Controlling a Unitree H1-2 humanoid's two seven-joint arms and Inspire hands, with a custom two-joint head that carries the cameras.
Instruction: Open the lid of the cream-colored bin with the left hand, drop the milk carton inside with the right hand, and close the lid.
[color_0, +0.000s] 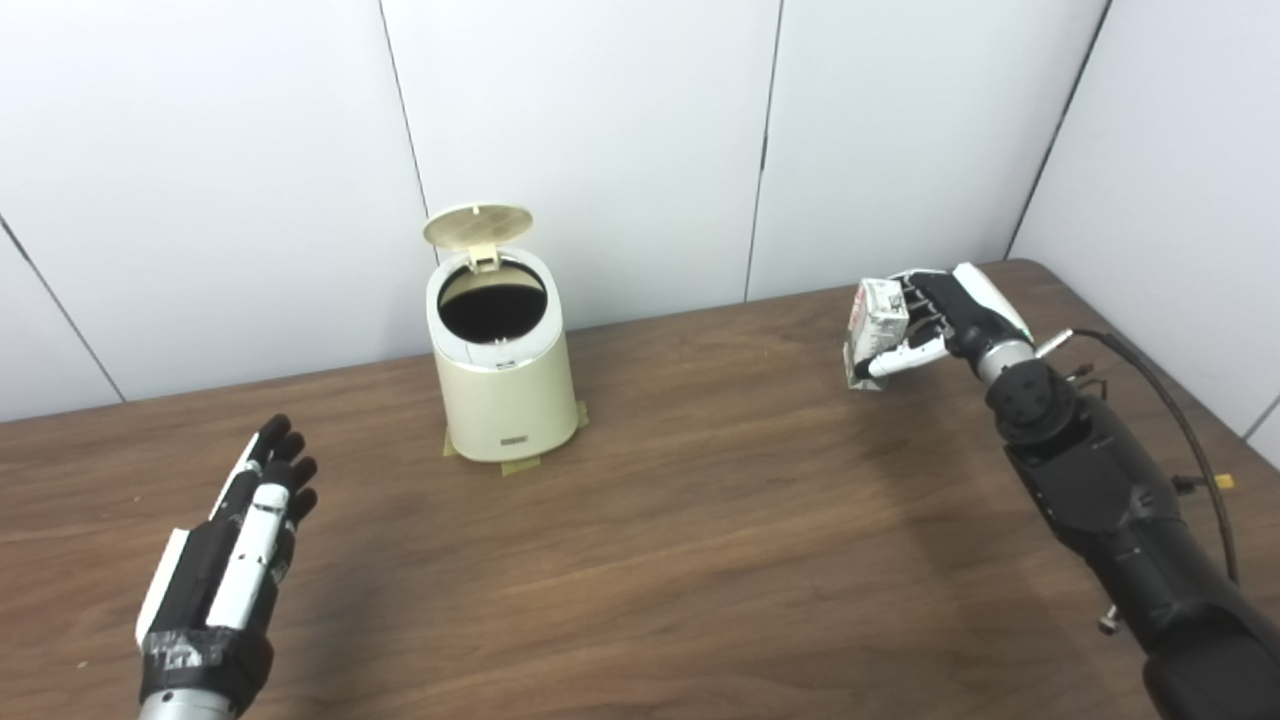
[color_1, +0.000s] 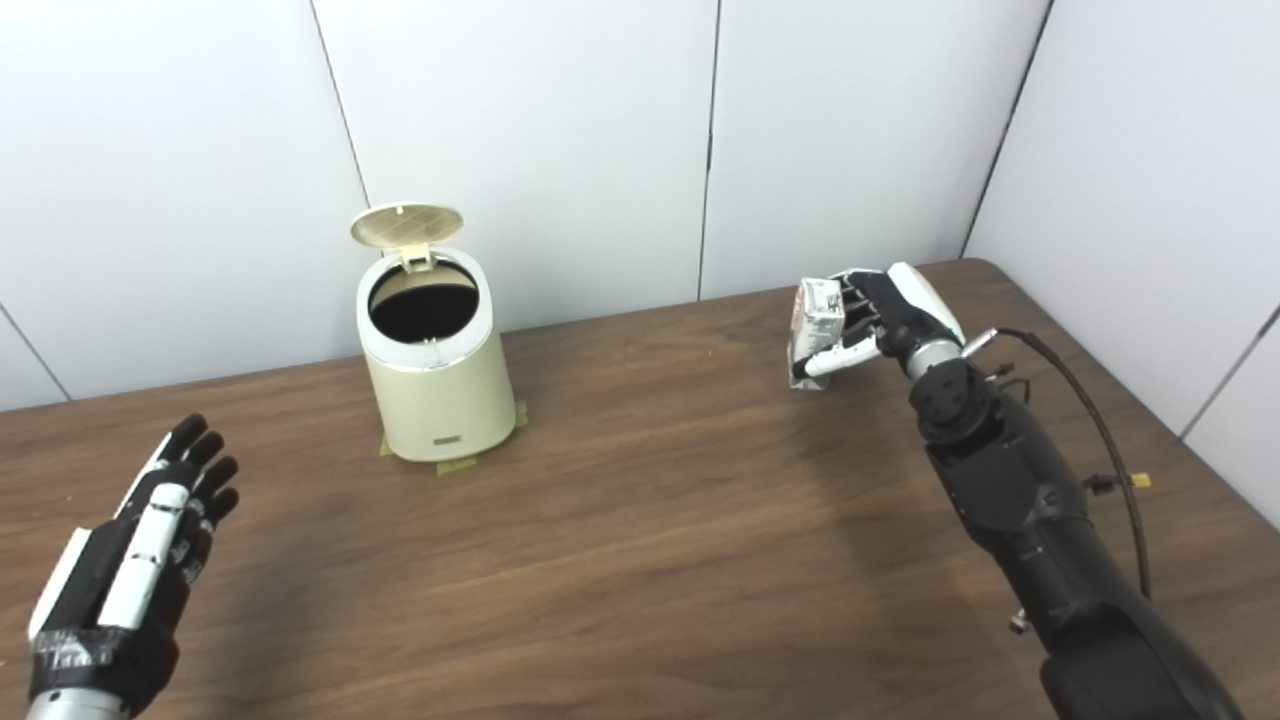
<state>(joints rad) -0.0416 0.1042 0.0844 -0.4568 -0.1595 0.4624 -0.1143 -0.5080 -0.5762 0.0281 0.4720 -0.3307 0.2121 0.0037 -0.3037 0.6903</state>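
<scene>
The cream-colored bin (color_0: 505, 385) stands on the brown table, left of centre at the back. Its round lid (color_0: 478, 226) is flipped up and the dark opening shows. My left hand (color_0: 245, 535) is open and empty, raised over the table at the front left, well apart from the bin. My right hand (color_0: 945, 315) is around the small white milk carton (color_0: 874, 327), not yet closed on it, and the carton stands upright on the table at the right, far to the right of the bin. The carton also shows in the right eye view (color_1: 817, 328).
The brown wooden table (color_0: 700, 520) runs to white wall panels at the back. Yellow tape patches (color_0: 520, 463) lie under the bin's base. A black cable (color_0: 1180, 420) loops beside my right forearm near the table's right edge.
</scene>
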